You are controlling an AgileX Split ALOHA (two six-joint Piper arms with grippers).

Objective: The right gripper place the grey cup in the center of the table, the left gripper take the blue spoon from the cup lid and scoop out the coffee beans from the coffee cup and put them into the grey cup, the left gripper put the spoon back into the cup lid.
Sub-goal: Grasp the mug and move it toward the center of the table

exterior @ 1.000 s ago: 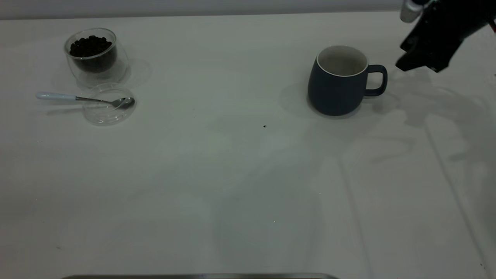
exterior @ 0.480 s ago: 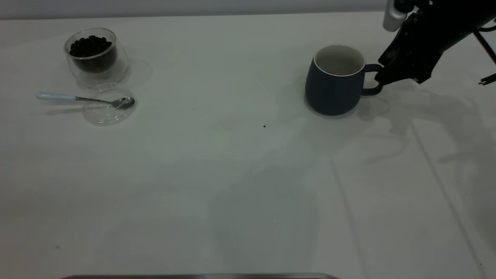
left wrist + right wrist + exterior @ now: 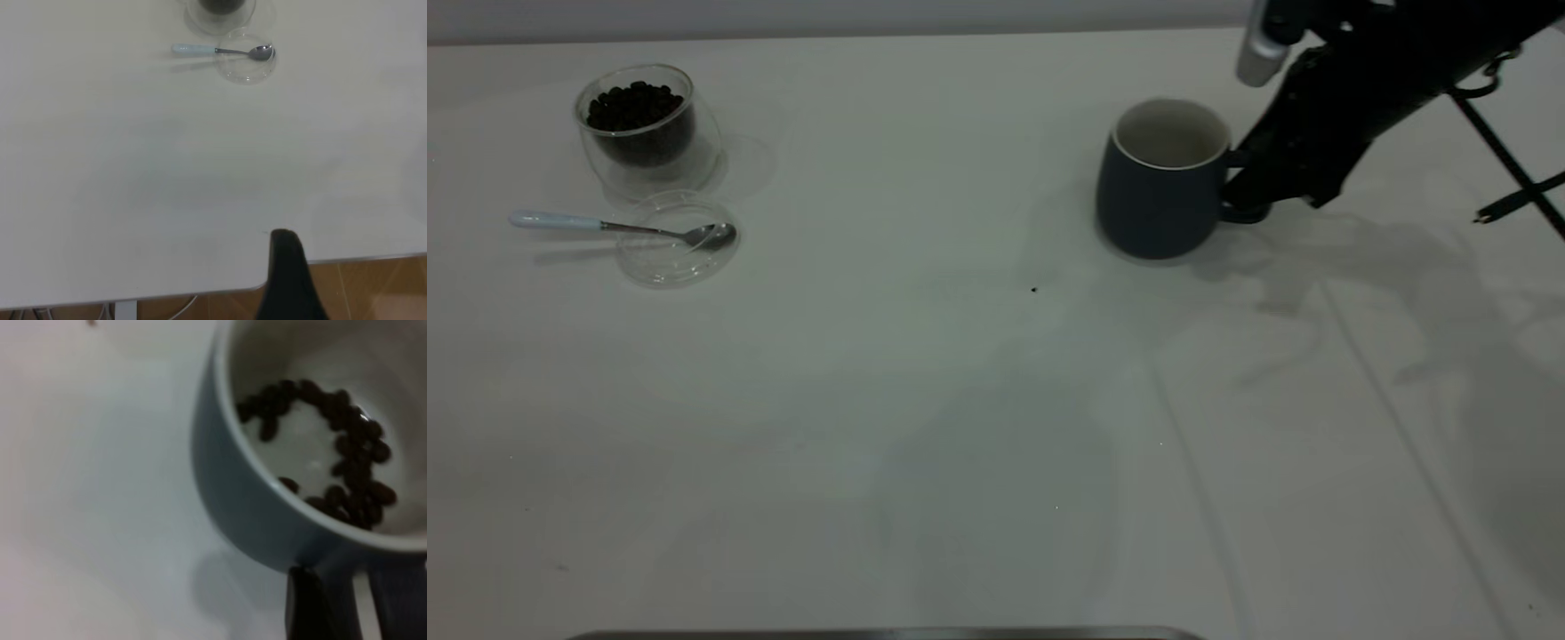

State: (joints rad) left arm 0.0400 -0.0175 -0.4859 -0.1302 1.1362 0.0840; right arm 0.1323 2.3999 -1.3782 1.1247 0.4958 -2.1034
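The grey cup stands on the white table, right of the middle and toward the back. My right gripper is open astride its loop handle, which it mostly hides. The right wrist view looks into the grey cup, where coffee beans lie on the white bottom, with my right gripper astride the handle. At far left the glass coffee cup holds coffee beans. In front of it the blue spoon rests with its bowl in the cup lid. The left gripper hangs over the table's near edge, far from the blue spoon.
A dark speck lies on the table left of the grey cup. Black cables hang beside the right arm. A metal strip runs along the front edge. The left wrist view shows the table edge and wooden floor.
My right gripper came in from the far right, went astride the grey cup's handle, and moved the cup a little to the left. The spoon, lid and coffee cup have not moved.
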